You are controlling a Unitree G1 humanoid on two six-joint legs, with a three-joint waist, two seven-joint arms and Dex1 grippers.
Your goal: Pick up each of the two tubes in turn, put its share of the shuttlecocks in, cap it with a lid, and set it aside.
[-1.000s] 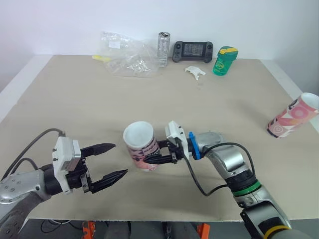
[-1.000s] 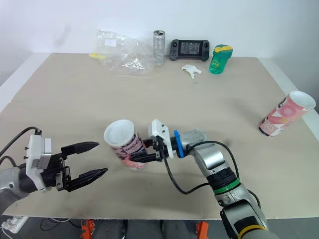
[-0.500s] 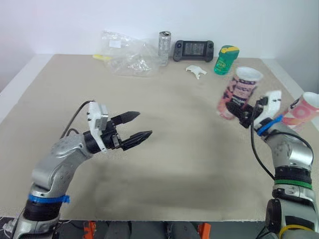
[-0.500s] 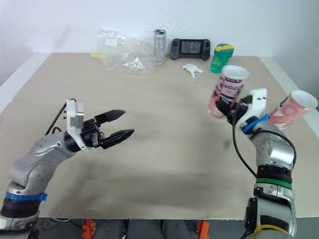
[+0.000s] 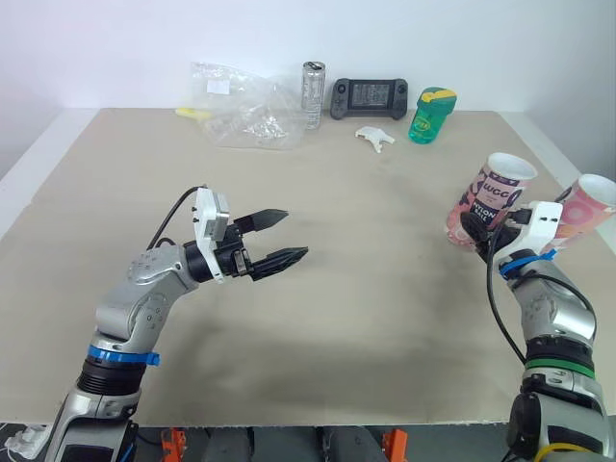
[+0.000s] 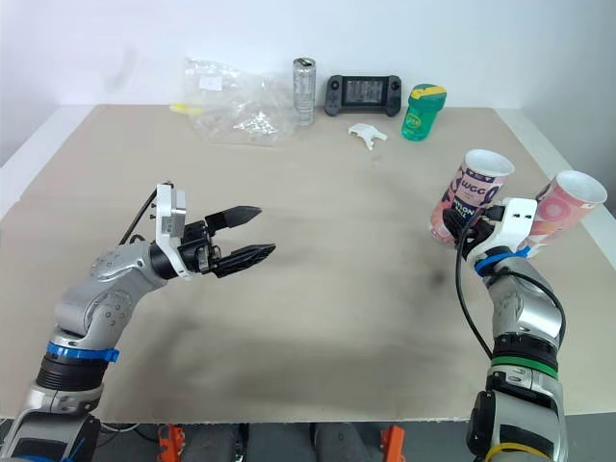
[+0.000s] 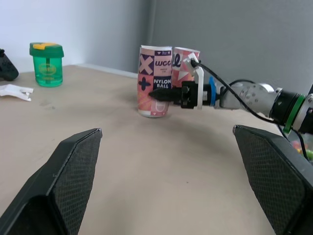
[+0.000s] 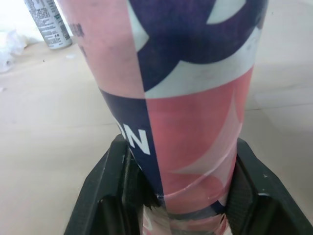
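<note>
The left tool (image 5: 294, 233) is held open above the bare tabletop (image 5: 366, 318), its two black fingers spread apart with nothing between them. Over at the right edge, the right tool (image 5: 470, 231) is closed around the lower end of a pink and navy tube (image 5: 493, 195); the tube is leaned slightly, white end up, its base at or just above the tabletop. A second pink tube (image 5: 589, 204) is seen just beside it, tilted. Along the far edge are set a clear plastic bag (image 5: 245, 115), a silver can (image 5: 315, 94), a handheld console (image 5: 372, 98), a small white piece (image 5: 375, 140) and a green container (image 5: 431, 115)
</note>
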